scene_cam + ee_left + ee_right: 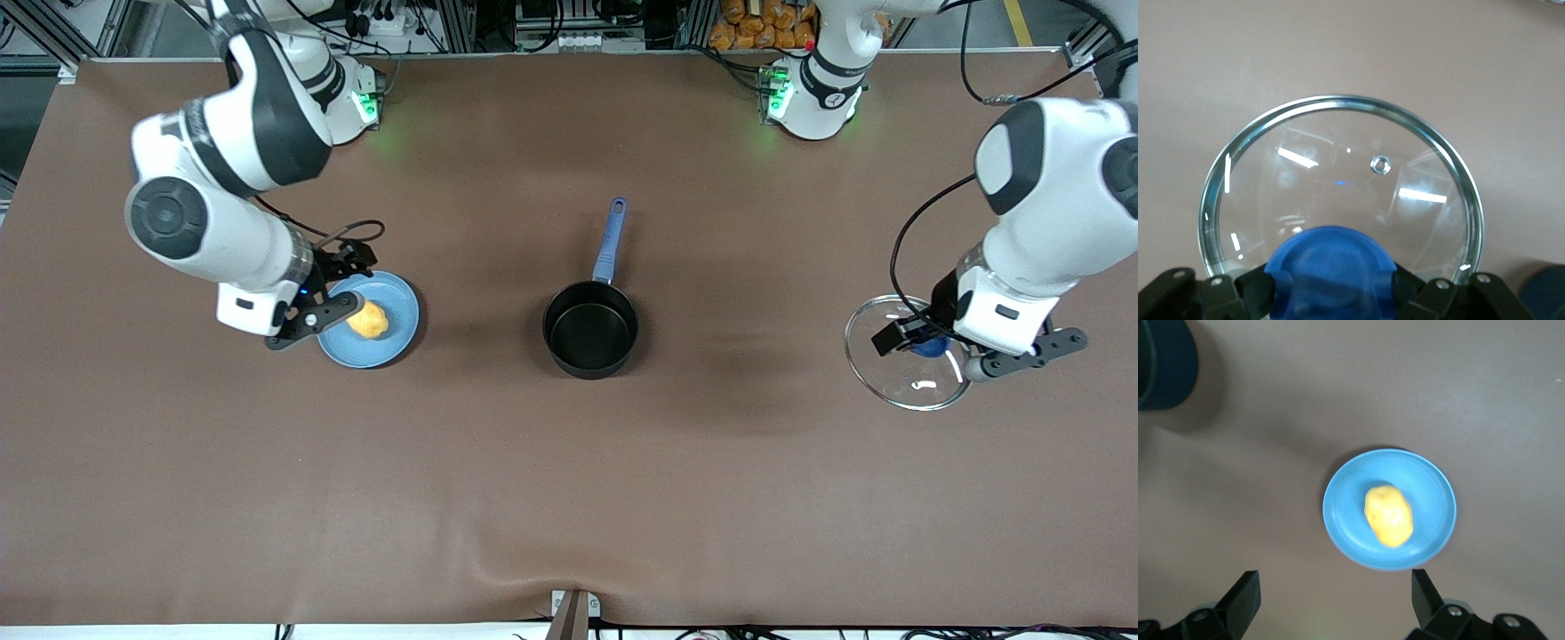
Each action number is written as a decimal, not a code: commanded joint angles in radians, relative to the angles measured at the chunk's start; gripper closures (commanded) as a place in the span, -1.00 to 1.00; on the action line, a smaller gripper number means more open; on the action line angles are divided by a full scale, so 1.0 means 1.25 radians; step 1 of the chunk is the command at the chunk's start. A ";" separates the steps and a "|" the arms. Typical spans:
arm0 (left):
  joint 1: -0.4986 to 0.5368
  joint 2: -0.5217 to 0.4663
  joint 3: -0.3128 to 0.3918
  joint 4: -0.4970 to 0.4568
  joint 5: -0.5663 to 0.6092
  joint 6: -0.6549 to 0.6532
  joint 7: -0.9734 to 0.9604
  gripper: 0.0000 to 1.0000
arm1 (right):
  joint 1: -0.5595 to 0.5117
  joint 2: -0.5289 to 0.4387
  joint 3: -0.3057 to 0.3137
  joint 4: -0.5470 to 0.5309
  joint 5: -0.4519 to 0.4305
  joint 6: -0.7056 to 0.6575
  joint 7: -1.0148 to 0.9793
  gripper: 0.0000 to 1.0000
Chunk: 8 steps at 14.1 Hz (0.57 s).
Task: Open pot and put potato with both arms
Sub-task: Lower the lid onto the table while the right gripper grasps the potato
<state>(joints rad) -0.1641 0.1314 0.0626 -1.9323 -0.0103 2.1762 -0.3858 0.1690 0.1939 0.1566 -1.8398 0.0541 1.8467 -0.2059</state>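
Observation:
The black pot [591,333] stands open in the middle of the table, its blue handle [610,233] pointing toward the robots' bases. My left gripper [929,343] is shut on the blue knob [1331,270] of the glass lid [898,378], high at the left arm's end of the table; the lid [1338,160] is clear of the table. The yellow potato [369,320] lies on a blue plate [396,342] toward the right arm's end. My right gripper [340,286] is open and empty above the plate's edge. In the right wrist view the potato [1388,515] lies clear of the gripper [1335,587].
The brown table cover [569,489] is bare around the pot. In the right wrist view the plate [1345,520] and part of the pot [1161,363] show. The arm bases stand along the table's edge farthest from the front camera.

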 commanded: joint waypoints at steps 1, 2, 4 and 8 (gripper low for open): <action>0.010 -0.063 -0.012 -0.204 0.002 0.168 0.030 0.67 | 0.007 -0.067 -0.005 -0.171 -0.005 0.146 -0.083 -1.00; 0.010 -0.056 -0.011 -0.231 0.001 0.201 0.031 0.67 | 0.007 -0.067 -0.005 -0.202 -0.006 0.187 -0.112 -1.00; 0.010 -0.028 -0.012 -0.263 0.003 0.235 0.037 0.67 | 0.000 -0.064 -0.005 -0.251 -0.013 0.258 -0.159 -1.00; 0.017 0.066 -0.012 -0.267 0.003 0.258 0.106 0.67 | -0.035 -0.051 -0.006 -0.315 -0.020 0.384 -0.251 -1.00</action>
<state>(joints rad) -0.1590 0.1643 0.0546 -2.2697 -0.0103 2.4626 -0.2984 0.1502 0.1626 0.1434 -2.1697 0.0371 2.2439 -0.4416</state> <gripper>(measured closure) 0.555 0.000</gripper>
